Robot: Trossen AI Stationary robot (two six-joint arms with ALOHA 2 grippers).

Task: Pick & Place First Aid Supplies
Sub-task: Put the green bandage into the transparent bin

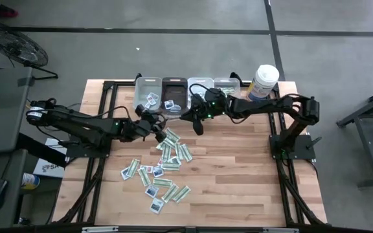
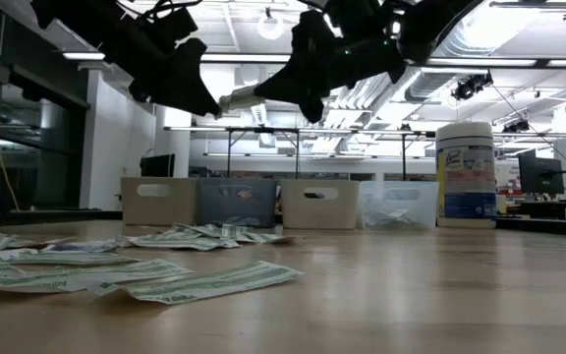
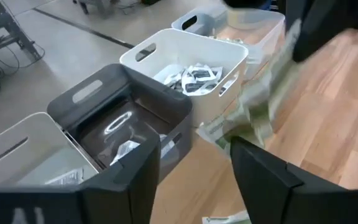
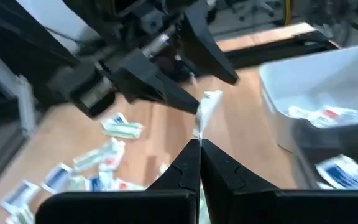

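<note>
Table (image 1: 238, 188) edges frame my working room: in the high view the bare wood on the lower right is wide open, while the left-centre is littered. At the left of that view my left arm reaches in, its left gripper (image 1: 155, 127) just in front of the bins, fingers spread apart and empty; the left wrist view shows the two dark fingers (image 3: 135, 180) parted with nothing between them. Below it the first aid supplies (image 1: 164, 169) lie scattered, green-and-white strips and squarish white packets, from mid-table down toward the lower edge. Along the upper edge stands the row of four bins (image 1: 188, 91), some with packets already inside. Moving right, my right gripper (image 1: 198, 124) hangs close beside the left one, in front of the middle bins; its fingers are pinched together on one narrow strip (image 4: 205, 112), which stands up from the fingertips in the right wrist view, with the left gripper's open fingers just beyond it. In the low view both grippers hang well above the tabletop. Farther right, the white canister (image 1: 265, 81) stands at the upper right corner, beside the last bin.
</note>
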